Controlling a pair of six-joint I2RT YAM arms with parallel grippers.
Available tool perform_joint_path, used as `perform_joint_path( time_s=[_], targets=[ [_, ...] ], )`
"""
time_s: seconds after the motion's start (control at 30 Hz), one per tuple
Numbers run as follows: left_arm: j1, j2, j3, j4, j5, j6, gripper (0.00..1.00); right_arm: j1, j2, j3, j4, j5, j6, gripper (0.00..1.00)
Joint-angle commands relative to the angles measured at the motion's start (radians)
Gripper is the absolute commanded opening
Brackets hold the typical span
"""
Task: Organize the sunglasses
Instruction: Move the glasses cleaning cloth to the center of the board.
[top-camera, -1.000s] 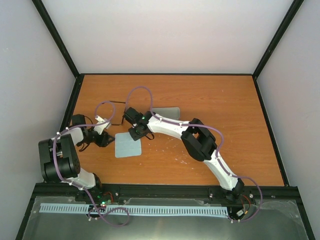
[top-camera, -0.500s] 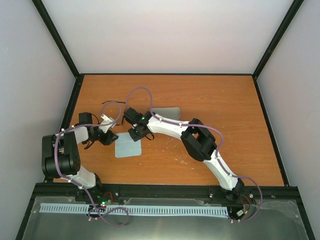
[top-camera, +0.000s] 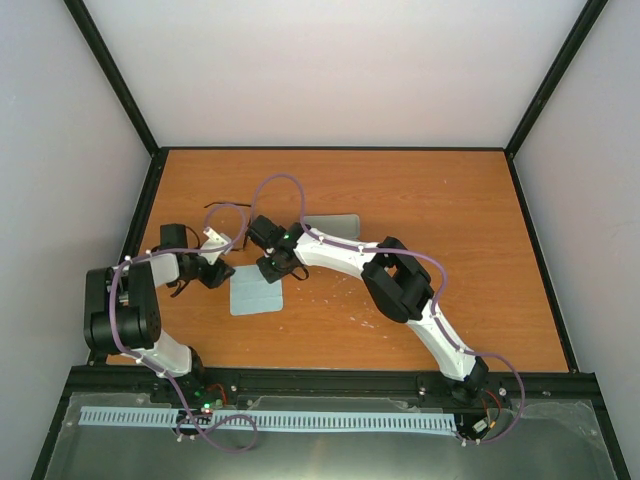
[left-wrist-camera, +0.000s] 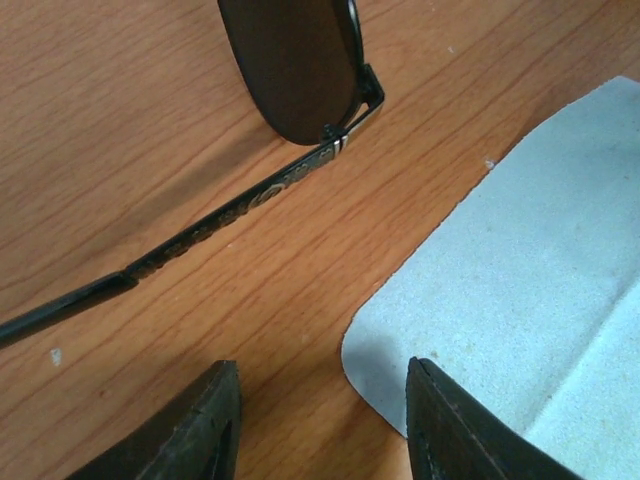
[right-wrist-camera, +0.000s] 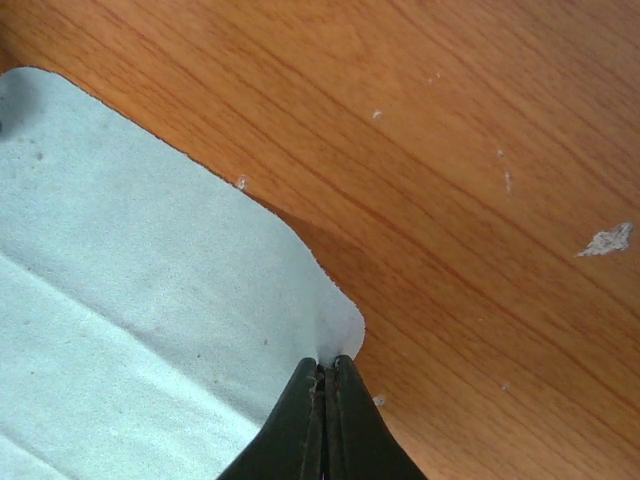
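Note:
The sunglasses (left-wrist-camera: 296, 62) lie on the table just beyond my left gripper (left-wrist-camera: 325, 420), one dark lens and a slim patterned arm (left-wrist-camera: 232, 214) showing. From above, only a thin black arm of the sunglasses (top-camera: 226, 207) pokes out behind the left arm. The left gripper (top-camera: 221, 272) is open, and its fingers (left-wrist-camera: 205, 425) straddle the near corner of the pale blue cloth (left-wrist-camera: 530, 290) without holding it. My right gripper (right-wrist-camera: 327, 372) is shut on another corner of the cloth (right-wrist-camera: 130, 300), at the cloth's (top-camera: 256, 292) top right edge in the top view.
A pale oblong object (top-camera: 336, 225) lies behind the right arm's forearm. The orange table (top-camera: 450, 230) is bounded by black rails and white walls. Purple cables loop above both wrists.
The left arm has swung its gripper to the right, up to the cloth's left edge, and its jaws have narrowed a little. The right arm keeps still, holding the cloth corner.

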Motion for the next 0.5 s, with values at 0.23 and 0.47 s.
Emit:
perform_joint_path(
  time_s=[0.23, 0.47],
  targets=[
    [-0.068, 0.025, -0.005, -0.069, -0.068, 0.012, 0.39, 0.0, -0.006, 0.001, -0.005, 0.0, 0.003, 0.03],
    [-0.067, 0.011, -0.016, -0.095, -0.083, 0.025, 0.27, 0.0, -0.009, -0.011, 0.003, -0.005, 0.006, 0.03]
  ],
)
